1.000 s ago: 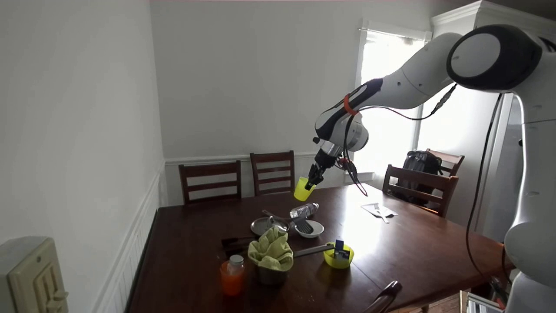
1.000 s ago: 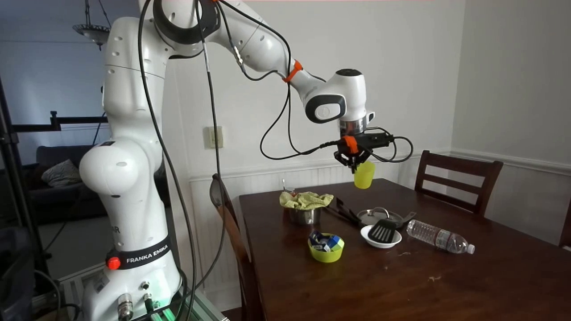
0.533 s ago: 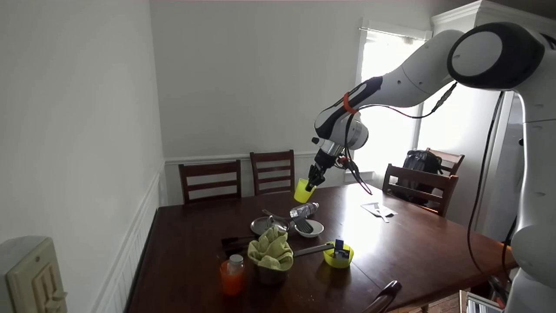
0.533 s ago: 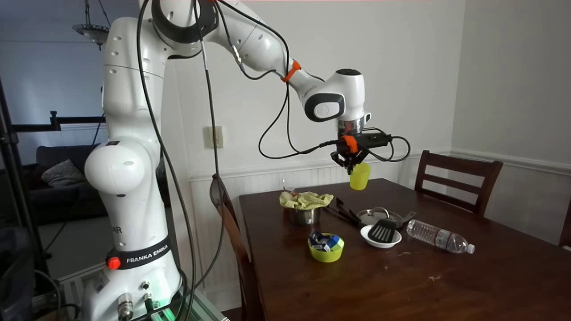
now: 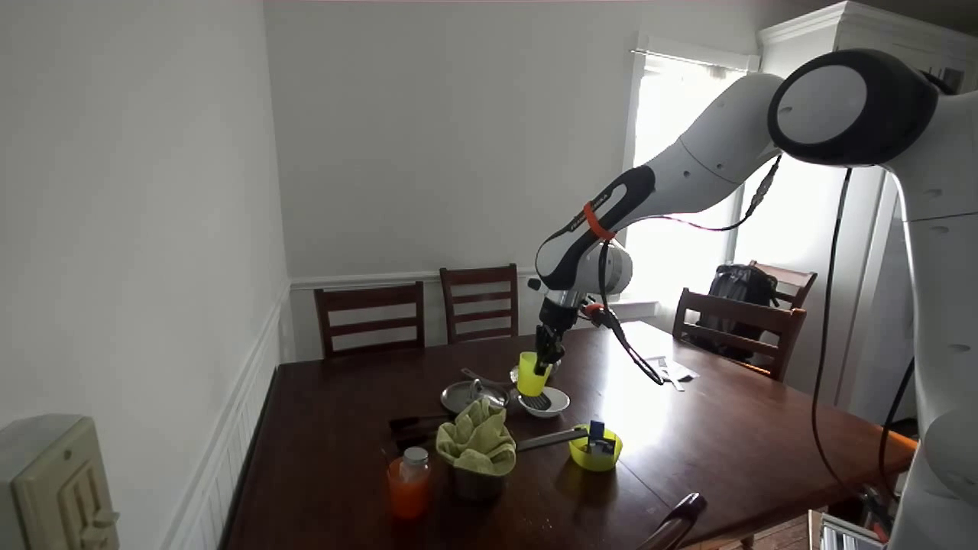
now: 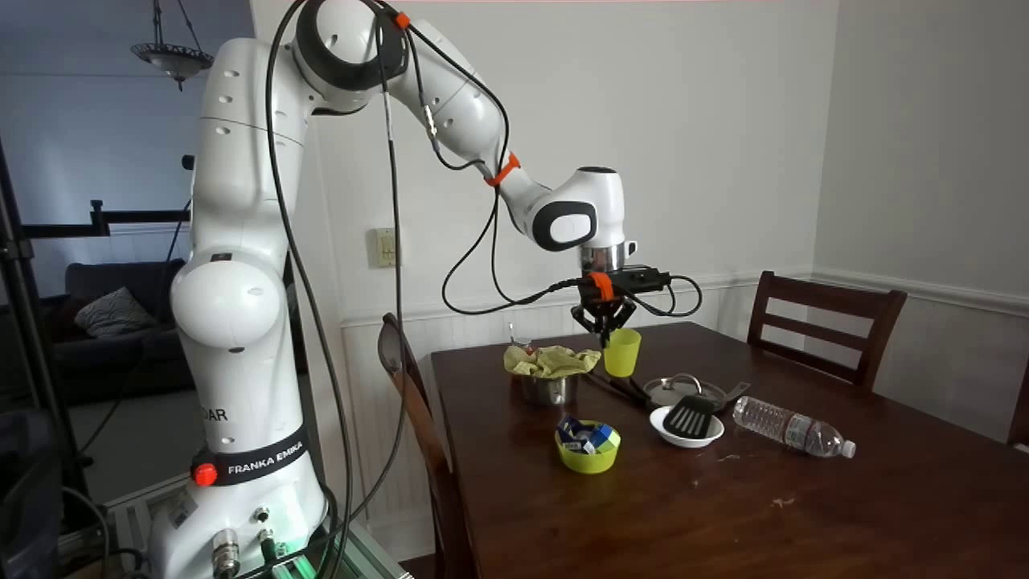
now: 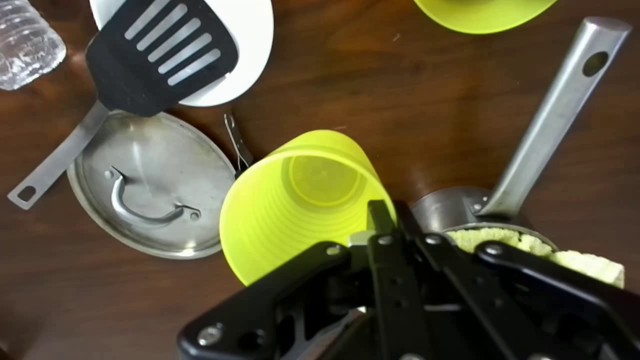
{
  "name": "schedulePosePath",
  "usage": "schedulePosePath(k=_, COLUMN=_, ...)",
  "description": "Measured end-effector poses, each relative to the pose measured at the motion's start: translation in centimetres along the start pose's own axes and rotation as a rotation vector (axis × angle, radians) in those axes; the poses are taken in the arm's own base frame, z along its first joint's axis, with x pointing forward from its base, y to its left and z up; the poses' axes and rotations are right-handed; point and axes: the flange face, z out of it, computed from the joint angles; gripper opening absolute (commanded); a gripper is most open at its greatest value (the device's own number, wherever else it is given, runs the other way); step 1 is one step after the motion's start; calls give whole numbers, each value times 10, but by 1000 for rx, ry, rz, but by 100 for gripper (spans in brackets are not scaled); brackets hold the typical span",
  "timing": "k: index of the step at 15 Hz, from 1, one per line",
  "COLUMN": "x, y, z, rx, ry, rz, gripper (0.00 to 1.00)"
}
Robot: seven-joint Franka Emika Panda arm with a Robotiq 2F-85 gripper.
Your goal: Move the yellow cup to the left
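The bright yellow cup hangs by its rim in my gripper, mouth toward the camera in the wrist view. The gripper is shut with one finger inside the cup and one outside, the wall pinched between them. In both exterior views the cup is held nearly upright, slightly tilted, below the gripper. The cup is above the table, near the pot lid and the pot; I cannot tell the exact height of its base.
A steel pot with a green cloth stands beside the cup. Around it are a pot lid, a white bowl with a black spatula, a yellow-green bowl with blue items, a water bottle and an orange cup.
The gripper has lowered with the cup still in it. In an exterior view it has also shifted left, toward the pot with the cloth.
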Motion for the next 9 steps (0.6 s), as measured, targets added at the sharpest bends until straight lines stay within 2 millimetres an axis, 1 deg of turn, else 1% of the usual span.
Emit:
schedulePosePath(k=4, x=-4, y=-5, z=21, rx=-10, ry=-40, rz=-15, gripper=1)
schedulePosePath(k=7, x=0, y=-7, z=40, rx=1, ry=-55, rz=-46, gripper=1)
schedulePosePath(k=9, x=2, y=-6, z=50, rx=6, ry=-68, rz=-67, gripper=1)
